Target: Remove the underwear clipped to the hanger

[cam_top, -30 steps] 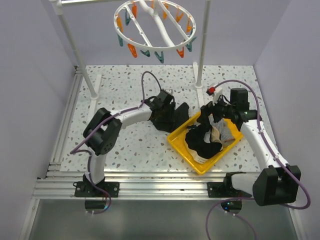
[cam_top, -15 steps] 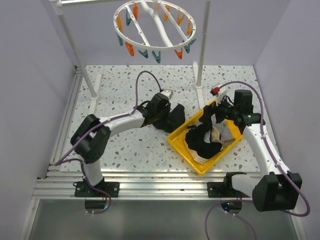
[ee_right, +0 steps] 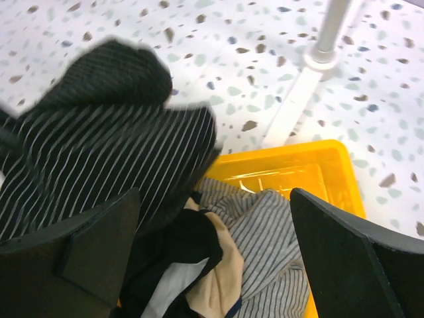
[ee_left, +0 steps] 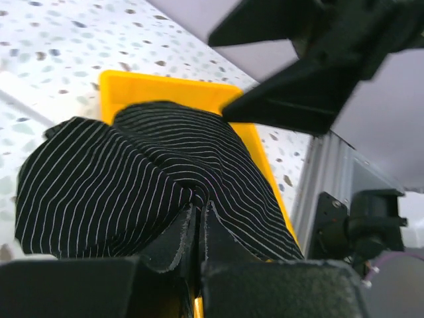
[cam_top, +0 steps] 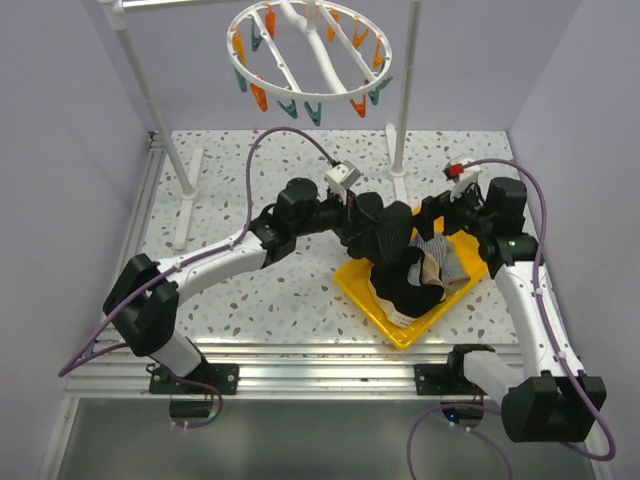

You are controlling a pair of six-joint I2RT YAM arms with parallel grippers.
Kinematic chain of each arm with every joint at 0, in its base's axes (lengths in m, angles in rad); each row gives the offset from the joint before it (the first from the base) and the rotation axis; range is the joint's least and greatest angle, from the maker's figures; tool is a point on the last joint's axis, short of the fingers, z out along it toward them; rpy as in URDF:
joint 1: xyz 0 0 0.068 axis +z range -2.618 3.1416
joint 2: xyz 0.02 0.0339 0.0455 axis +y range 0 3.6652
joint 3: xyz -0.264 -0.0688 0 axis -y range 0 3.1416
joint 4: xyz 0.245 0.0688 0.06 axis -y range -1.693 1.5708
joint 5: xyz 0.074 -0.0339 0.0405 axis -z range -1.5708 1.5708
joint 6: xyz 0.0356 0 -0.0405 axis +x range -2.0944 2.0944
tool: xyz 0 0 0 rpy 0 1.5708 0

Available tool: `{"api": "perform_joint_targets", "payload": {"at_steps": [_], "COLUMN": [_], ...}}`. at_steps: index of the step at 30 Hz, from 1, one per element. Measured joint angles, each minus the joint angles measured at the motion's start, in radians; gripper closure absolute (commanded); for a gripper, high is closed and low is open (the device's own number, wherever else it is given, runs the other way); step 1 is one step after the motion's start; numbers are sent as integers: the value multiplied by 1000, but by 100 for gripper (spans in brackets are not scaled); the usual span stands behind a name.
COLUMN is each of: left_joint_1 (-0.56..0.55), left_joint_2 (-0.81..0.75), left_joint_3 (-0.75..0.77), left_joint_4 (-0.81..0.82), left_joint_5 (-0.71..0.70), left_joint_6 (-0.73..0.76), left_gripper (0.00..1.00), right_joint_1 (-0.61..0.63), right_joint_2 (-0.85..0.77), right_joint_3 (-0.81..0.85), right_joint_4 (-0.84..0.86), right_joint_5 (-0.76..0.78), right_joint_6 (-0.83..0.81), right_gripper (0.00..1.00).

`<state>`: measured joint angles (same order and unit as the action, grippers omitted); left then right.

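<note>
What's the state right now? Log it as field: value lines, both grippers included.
left gripper: shut on black pinstriped garment, at the far-left corner of the yellow bin
right gripper: open, holding nothing, above the bin
bin contents: pile of black, beige and grey-striped garments
hanger: no garment on its pegs

No writing, label, brand, number or sign can be read in any of the three views. Any marking there may be is too small or too blurred to make out.
</note>
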<state>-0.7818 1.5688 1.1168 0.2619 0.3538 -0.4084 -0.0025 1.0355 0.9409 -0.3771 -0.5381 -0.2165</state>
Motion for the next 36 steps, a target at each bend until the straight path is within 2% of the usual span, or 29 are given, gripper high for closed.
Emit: {"api": "perform_joint_targets", "payload": {"at_steps": [9, 16, 19, 25, 28, 31, 33, 35, 36], "left_joint_1": [-93, -154, -171, -195, -204, -211, -215, -217, -217], "left_joint_2": [229, 451, 525, 567, 567, 557, 535, 495, 469], "left_joint_3": [187, 359, 409, 420, 419, 406, 385, 358, 344], "left_joint_4": [-9, -148, -224, -310, -313, -310, -307, -300, -290], "left_joint_5": [211, 277, 287, 273, 251, 220, 195, 169, 154], "left_joint_6": [26, 116, 143, 177, 196, 215, 224, 234, 241], "left_gripper": [100, 100, 96, 78, 62, 40, 32, 18, 15], "right_joint_1": [-57, -85, -91, -97, -97, -98, -99, -99, -99], "right_joint_2": [-26, -56, -63, -69, -69, -69, -70, -70, -71], "right_joint_3": [0, 0, -8, -41, -59, -74, -78, -78, -78], "right_joint_4": [60, 64, 69, 71, 71, 70, 70, 68, 68], "right_joint_5": [184, 242, 255, 260, 260, 260, 260, 260, 260], "right_joint_6": [145, 210, 222, 228, 228, 226, 225, 222, 217], "right_gripper": [1, 1, 1, 1, 1, 1, 1, 1, 1]}}
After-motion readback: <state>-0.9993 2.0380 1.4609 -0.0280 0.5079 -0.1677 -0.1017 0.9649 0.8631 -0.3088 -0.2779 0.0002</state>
